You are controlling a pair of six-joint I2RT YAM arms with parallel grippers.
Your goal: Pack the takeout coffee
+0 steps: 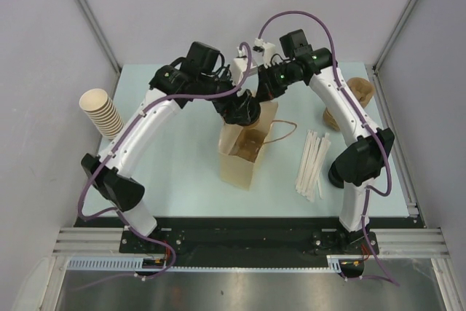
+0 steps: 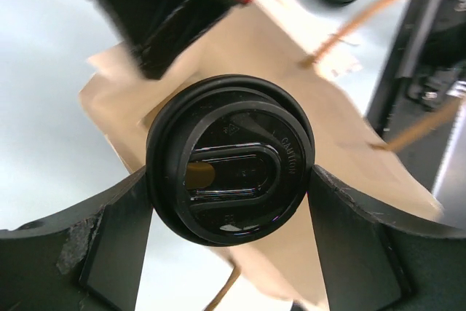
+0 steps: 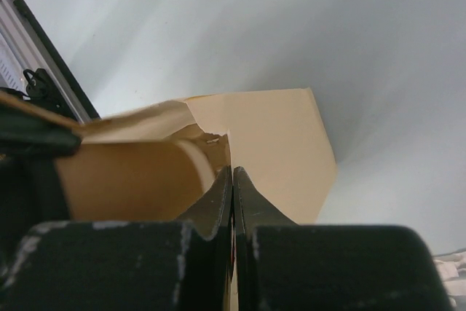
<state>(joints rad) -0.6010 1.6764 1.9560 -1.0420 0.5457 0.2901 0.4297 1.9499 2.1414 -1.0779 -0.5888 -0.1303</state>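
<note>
Top view: the paper bag (image 1: 244,158) stands open at centre, with the cup stack (image 1: 102,111) at 9 o'clock. Left wrist: the left gripper (image 2: 229,183) clasps the lidded coffee cup (image 2: 229,154) above the bag's mouth. Right wrist: the right gripper (image 3: 232,177), closed, pinches the bag's 12 o'clock rim.

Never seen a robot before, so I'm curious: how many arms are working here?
2, none hidden. The left arm's gripper holds a lidded cup above the paper bag; the right arm's gripper pinches the bag's rim.

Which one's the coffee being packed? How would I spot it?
Find the brown paper bag standing mid-table. At its open mouth, the left claw grips a lidded cup. Only it wears a black lid; the stacked cups at the left edge are bare.
</note>
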